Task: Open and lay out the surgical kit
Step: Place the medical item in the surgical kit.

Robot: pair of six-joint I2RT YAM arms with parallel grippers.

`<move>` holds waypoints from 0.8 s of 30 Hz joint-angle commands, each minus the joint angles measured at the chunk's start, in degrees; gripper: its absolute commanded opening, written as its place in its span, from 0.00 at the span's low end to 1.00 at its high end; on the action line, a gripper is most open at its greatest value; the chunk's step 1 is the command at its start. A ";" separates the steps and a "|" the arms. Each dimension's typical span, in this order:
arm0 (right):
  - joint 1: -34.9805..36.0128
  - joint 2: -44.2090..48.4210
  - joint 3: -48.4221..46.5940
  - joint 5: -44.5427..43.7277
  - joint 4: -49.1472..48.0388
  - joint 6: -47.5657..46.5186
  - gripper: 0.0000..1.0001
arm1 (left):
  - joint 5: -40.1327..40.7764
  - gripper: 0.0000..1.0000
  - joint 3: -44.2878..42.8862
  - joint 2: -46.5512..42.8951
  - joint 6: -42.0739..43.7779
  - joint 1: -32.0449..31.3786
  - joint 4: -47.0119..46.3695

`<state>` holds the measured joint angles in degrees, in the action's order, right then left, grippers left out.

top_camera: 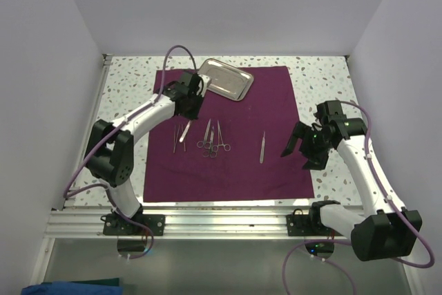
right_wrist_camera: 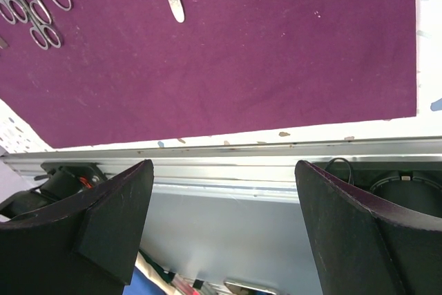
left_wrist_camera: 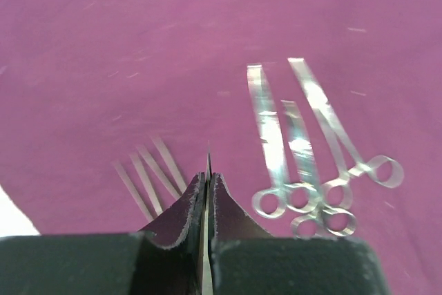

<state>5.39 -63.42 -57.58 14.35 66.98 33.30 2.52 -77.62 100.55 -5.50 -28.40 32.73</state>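
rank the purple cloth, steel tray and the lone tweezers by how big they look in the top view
1. purple cloth, by far the largest
2. steel tray
3. lone tweezers, a thin sliver
All lie at similar depth, so the order is safe.

Top external: fixed, high behind the arm bases, facing down and forward; whole counter [top_camera: 324, 74] and purple cloth [top_camera: 276, 164] in frame.
Left wrist: close above the cloth, looking past the left tool [left_wrist_camera: 208, 179].
Right wrist: farther off, facing back past the right tool [right_wrist_camera: 222, 170] toward the near rail [right_wrist_camera: 276, 160].
Shared by all three: ring-handled instruments [top_camera: 210, 144].
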 commanded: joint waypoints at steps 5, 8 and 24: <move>1.03 0.84 -1.74 -1.87 -0.18 -1.48 0.88 | 6.35 0.00 1.51 1.84 -5.92 4.23 0.06; 1.47 0.66 -1.83 -1.96 -0.18 -1.48 0.88 | 8.10 0.00 3.53 1.75 -8.73 4.85 -1.26; 3.93 -3.46 -7.09 -3.10 0.87 -2.19 0.88 | 12.95 0.47 3.01 3.42 -14.63 5.64 -4.70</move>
<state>8.78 -65.76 -60.38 12.47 67.33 31.92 13.89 -72.47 103.33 -18.70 -23.51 30.28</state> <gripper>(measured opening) 0.874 0.444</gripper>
